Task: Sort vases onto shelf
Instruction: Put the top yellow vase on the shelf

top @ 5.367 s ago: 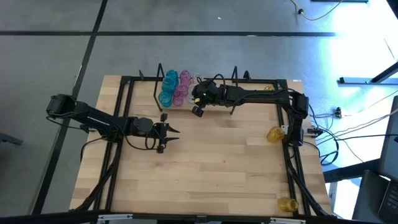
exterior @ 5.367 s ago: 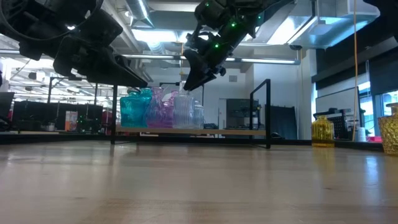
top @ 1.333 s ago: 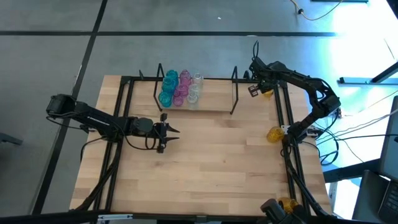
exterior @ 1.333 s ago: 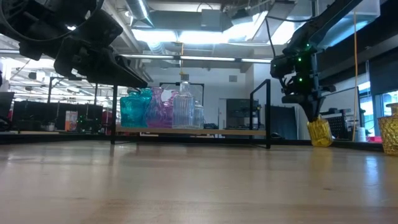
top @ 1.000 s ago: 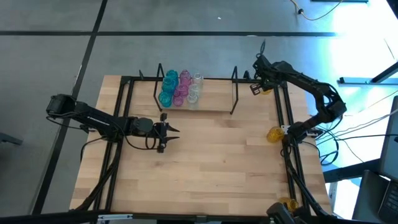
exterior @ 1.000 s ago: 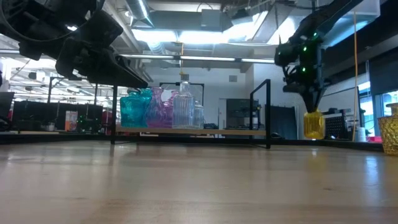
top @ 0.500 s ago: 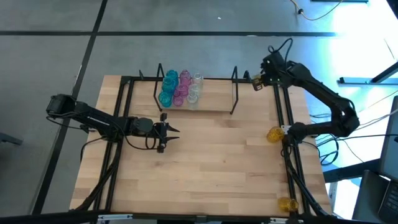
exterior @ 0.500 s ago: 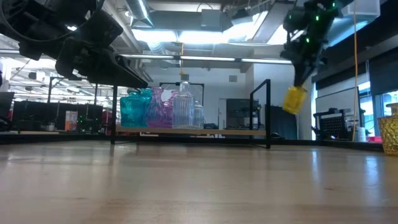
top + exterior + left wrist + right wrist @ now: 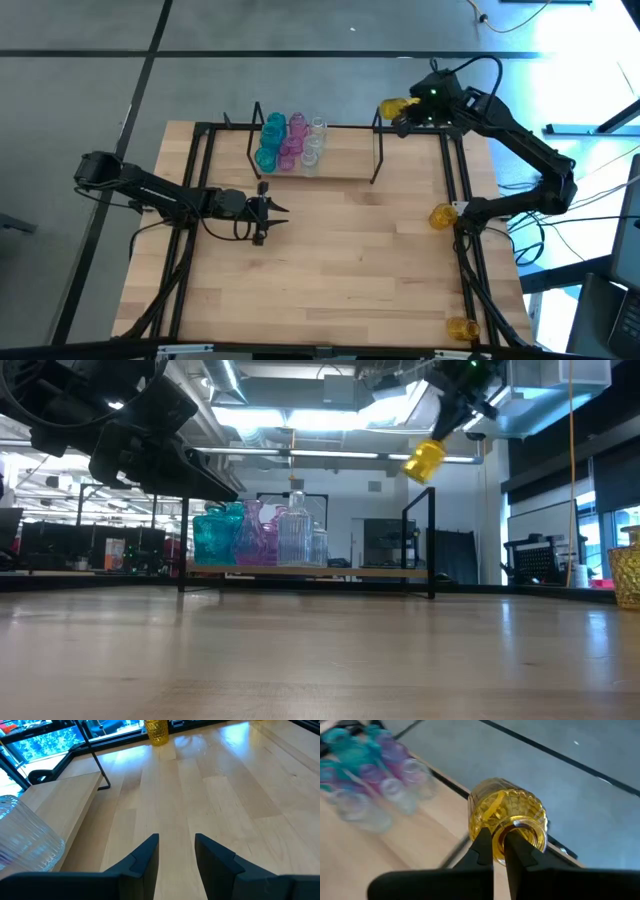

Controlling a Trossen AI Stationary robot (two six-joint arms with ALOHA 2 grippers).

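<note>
Table (image 9: 330,250): light wood top, black frame, both arms at it. Shelf (image 9: 340,165): low plank at the far edge, wire end frames; its left part is crowded, its right part bare. Left arm: parked over the table's left-centre, left gripper (image 9: 268,216) with fingers parted and nothing between them. Right arm: raised high over the far right corner, right gripper (image 9: 499,851) closed on the rim of a yellow vase (image 9: 397,107), one finger inside the mouth and one outside, the vase tilted and well above the shelf's right end frame. Shelved vases (image 9: 288,142): teal, pink and clear, packed touching one another. Two more yellow vases wait, one at the right edge (image 9: 442,216), one near the front right corner (image 9: 461,326). Risks, judged: the rim pinch is thin, so the glass may pivot or slip in transit; a low descent may strike the wire frame; setting down tilted may topple it; placing too near the cluster may knock the packed glass.
</note>
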